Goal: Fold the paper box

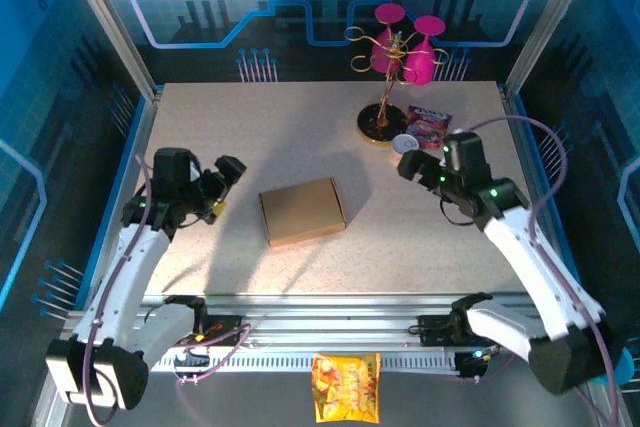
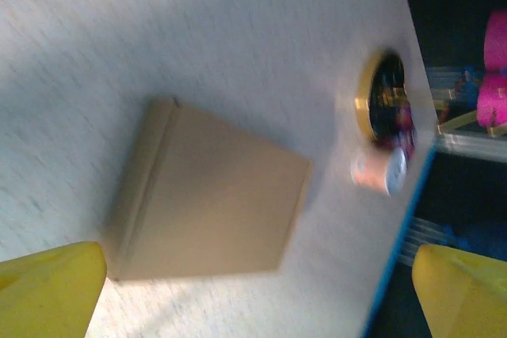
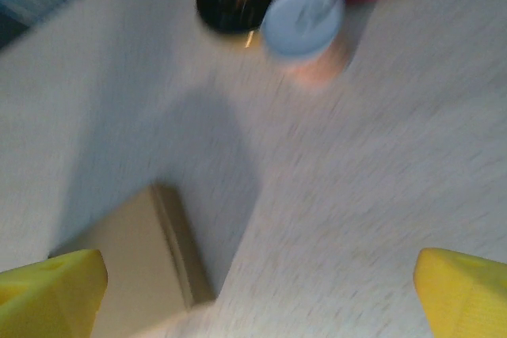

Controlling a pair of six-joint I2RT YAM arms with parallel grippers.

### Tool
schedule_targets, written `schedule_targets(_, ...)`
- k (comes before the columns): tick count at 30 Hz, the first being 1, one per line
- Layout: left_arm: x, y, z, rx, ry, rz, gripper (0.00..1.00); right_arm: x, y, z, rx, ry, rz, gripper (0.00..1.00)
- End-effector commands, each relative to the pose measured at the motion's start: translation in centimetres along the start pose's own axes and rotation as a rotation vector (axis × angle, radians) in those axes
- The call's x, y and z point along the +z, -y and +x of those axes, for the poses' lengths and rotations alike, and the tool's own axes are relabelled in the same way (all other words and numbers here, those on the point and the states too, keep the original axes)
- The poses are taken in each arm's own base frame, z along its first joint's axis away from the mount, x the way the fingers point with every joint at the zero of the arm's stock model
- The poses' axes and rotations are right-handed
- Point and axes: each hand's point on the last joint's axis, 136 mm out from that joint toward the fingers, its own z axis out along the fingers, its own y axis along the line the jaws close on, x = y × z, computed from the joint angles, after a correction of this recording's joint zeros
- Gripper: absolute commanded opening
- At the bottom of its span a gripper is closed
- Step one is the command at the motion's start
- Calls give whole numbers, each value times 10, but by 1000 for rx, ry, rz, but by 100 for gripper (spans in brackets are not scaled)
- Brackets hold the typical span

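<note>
The paper box [image 1: 302, 211] is lying closed and flat near the middle of the bench [image 1: 200, 117]. Its lid is down and no flap is sticking out, so the folding is looking finished or nearly so, though whether the tabs are tucked in is too small to tell. The left claw [image 1: 222, 187] is hanging at its nine o'clock and the right claw [image 1: 412, 173] between two and three o'clock. Both have fingers spread wide, gripping nothing and apart from the box. Farther off at one o'clock, a small lidded tub [image 1: 405, 143] is standing beside a cup stand [image 1: 380, 125].
</note>
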Motion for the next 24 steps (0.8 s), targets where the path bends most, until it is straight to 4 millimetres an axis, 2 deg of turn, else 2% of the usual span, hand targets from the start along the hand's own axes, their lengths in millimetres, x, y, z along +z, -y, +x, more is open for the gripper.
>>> schedule_targets(1,-28,-46,-47,56,287,-287,99,2,67,-25,-99,288,298,100)
schedule_targets(4,-45,-82,-68,65,444,-489,99,4,92,-27,-192,398,408,100)
schedule_targets(7,-42,-90,-83,219,509,-555,99,13,101,-24,-337,401,475,100)
schedule_targets(10,-12,-86,-88,458,498,-507,99,38,100,-12,-484,369,467,100)
schedule_targets(14,27,-100,-85,659,423,-525,99,86,81,9,-614,323,331,100)
schedule_targets(16,48,-97,-80,700,384,-460,99,104,72,10,-614,330,281,100)
schedule_targets(19,63,-95,-81,688,393,-414,99,123,65,10,-617,322,265,100)
schedule_targets(24,89,-97,-80,693,387,-340,99,141,49,8,-656,356,173,100)
